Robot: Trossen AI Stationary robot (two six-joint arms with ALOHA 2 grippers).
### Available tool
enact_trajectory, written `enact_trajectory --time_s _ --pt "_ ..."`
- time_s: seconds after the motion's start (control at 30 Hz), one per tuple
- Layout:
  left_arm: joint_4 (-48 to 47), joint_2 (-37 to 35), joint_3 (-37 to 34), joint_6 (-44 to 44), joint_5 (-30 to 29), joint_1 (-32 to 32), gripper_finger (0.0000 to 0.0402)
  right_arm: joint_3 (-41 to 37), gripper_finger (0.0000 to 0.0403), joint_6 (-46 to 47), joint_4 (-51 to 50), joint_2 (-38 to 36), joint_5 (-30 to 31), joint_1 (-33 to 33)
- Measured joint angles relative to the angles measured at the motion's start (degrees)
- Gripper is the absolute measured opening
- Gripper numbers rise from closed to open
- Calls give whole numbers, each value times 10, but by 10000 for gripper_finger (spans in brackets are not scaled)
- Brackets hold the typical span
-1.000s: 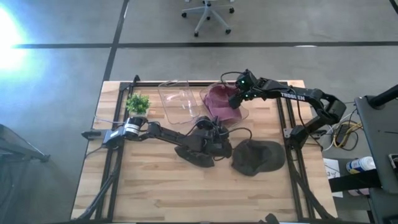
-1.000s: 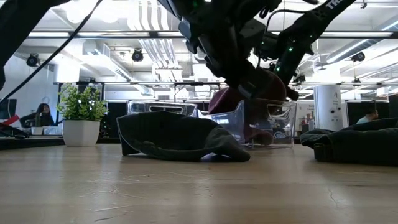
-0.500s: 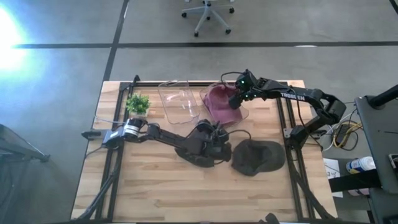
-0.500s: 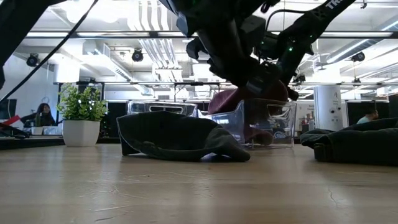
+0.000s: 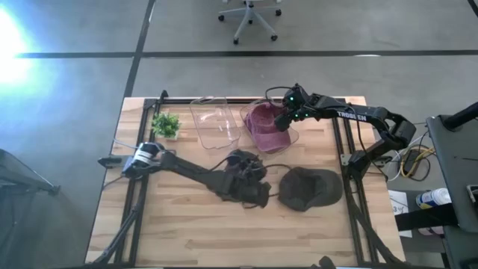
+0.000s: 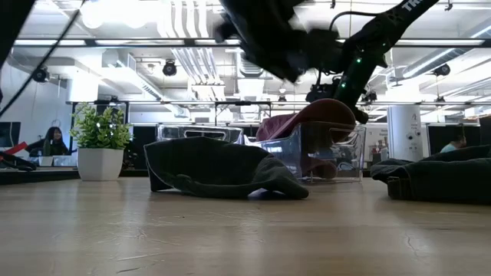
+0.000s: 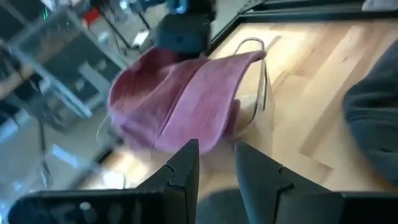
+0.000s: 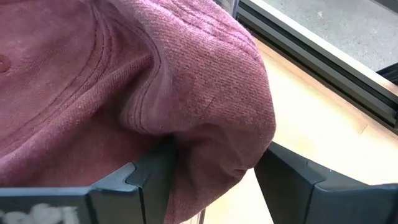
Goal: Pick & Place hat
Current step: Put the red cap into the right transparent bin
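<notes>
Between the half-open fingers of the right gripper [image 8: 211,177] a fold of the maroon hat [image 5: 263,119] is pinched, the hat draped over the clear bin [image 5: 287,137] directly below, while the left gripper [image 7: 216,163], slightly parted and empty, hangs above the dark hat [image 5: 240,185].

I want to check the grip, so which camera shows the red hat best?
Right wrist view: the red hat fills it, between the right gripper fingers. High and left wrist views show it whole over the bin; low view shows its side.
</notes>
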Motion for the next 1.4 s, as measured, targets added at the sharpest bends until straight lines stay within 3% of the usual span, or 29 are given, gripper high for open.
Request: enact_trajectory --time_s 0.17,0.5,0.67,0.8,0.9,1.0,1.13,1.4 --pt "-103 -24 -35 -222 17 17 97 1 206 -12 -9 -7 0 0" --pt "-24 -70 -115 -237 133 82 97 57 206 -59 -87 -13 16 1" --pt "92 -130 -213 -254 217 93 97 106 206 -68 -144 -13 14 1" --pt "245 -195 -326 -281 261 111 97 146 206 -64 -189 -14 -10 1" --pt "346 -228 -401 -309 309 135 97 161 206 -42 -179 -11 -12 -8" --pt "399 -242 -445 -325 317 152 96 177 205 -21 -140 4 -5 -25" --pt "414 -242 -451 -318 328 165 96 214 205 -12 -127 40 1 -43" --pt "400 -238 -400 -257 356 165 96 249 205 -24 -180 112 -51 -24"
